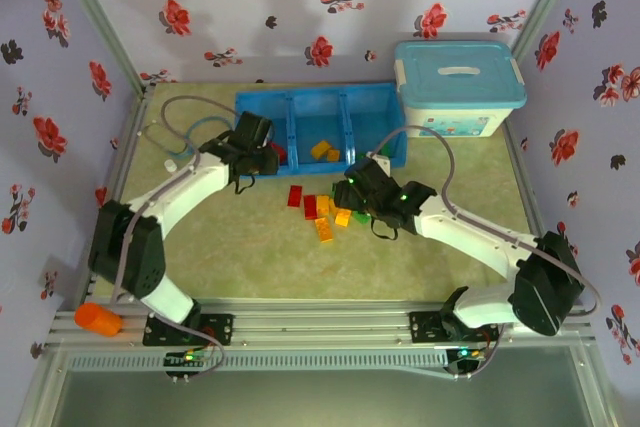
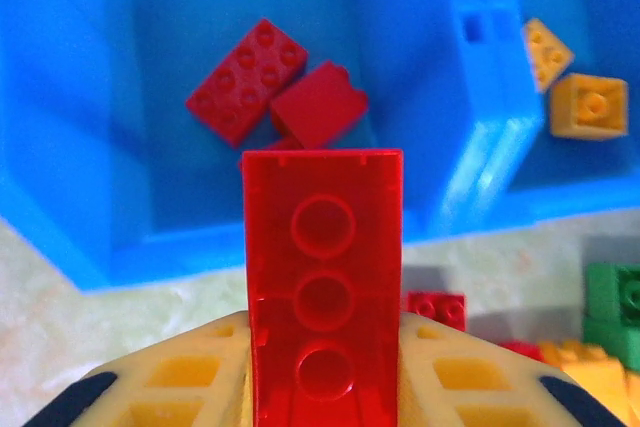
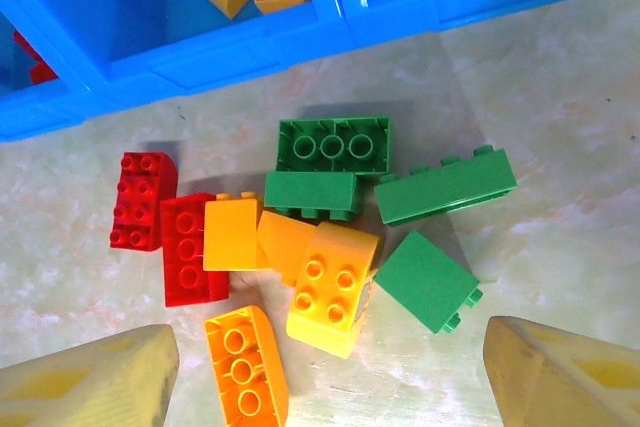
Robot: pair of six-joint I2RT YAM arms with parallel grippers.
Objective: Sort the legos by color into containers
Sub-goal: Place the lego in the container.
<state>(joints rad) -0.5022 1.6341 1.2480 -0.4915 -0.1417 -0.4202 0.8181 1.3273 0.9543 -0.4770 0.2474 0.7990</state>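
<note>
My left gripper (image 2: 322,372) is shut on a long red lego (image 2: 322,277), held hollow side up at the near edge of the blue tray's (image 2: 480,147) left container. Three red legos (image 2: 247,80) lie in that container. Orange-yellow ones (image 2: 588,105) lie in the middle container. From above, the left gripper (image 1: 262,154) hangs by the tray's (image 1: 262,99) front left. My right gripper (image 3: 325,387) is open above the loose pile on the table: a few yellow and orange bricks (image 3: 245,367), several green (image 3: 333,147) and two red (image 3: 190,247). The right gripper (image 1: 352,192) hovers over that pile (image 1: 322,209).
A white bin with a light-blue lid (image 1: 458,87) stands at the back right, touching the tray's right end. An orange object (image 1: 97,319) lies on the rail at the near left. Flowered walls close in the table on three sides.
</note>
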